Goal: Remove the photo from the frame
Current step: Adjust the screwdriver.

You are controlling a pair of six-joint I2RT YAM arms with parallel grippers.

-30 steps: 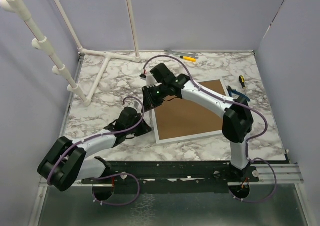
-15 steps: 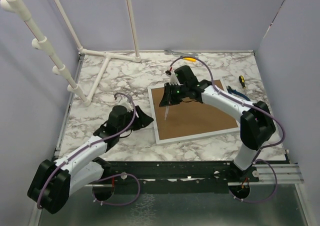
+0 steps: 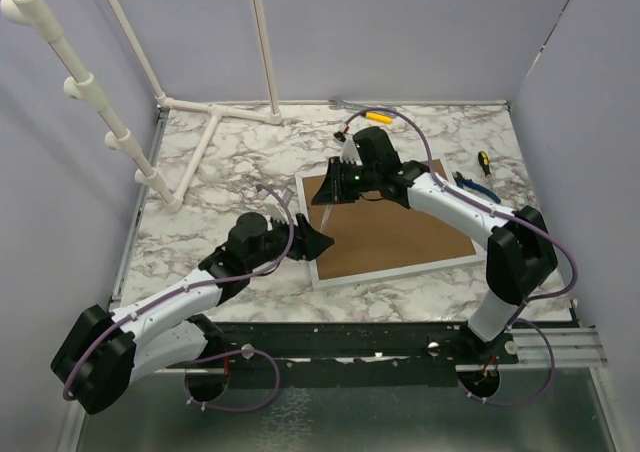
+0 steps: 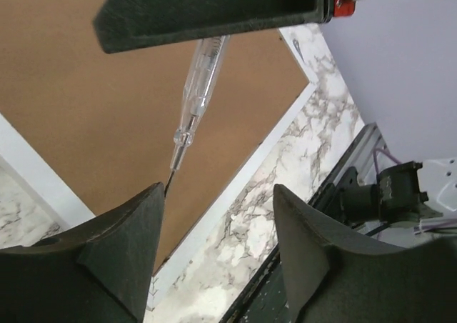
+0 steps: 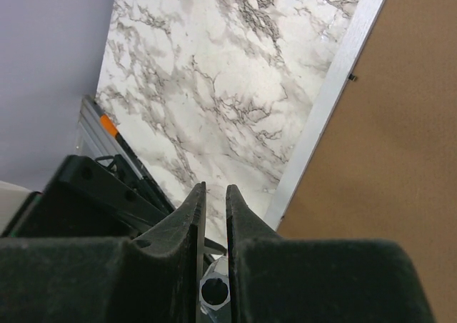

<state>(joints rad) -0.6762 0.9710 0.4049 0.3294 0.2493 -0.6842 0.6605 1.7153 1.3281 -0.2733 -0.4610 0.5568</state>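
Right gripper [image 3: 338,190] pinches a clear screwdriver [image 4: 198,94] (tip down) at the frame [image 3: 400,234], left edge; left gripper [image 3: 313,241] spread just beside.

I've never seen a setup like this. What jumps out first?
A large white picture frame lying face down, brown fibreboard back up, fills the middle of the marble table. Over its left part the right gripper pinches a clear-handled screwdriver, tip pointing down at it. The open left gripper sits at the frame's left edge.

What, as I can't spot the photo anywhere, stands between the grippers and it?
The brown backing board: the frame lies face down, board up, no photo showing. The right gripper holds a screwdriver.
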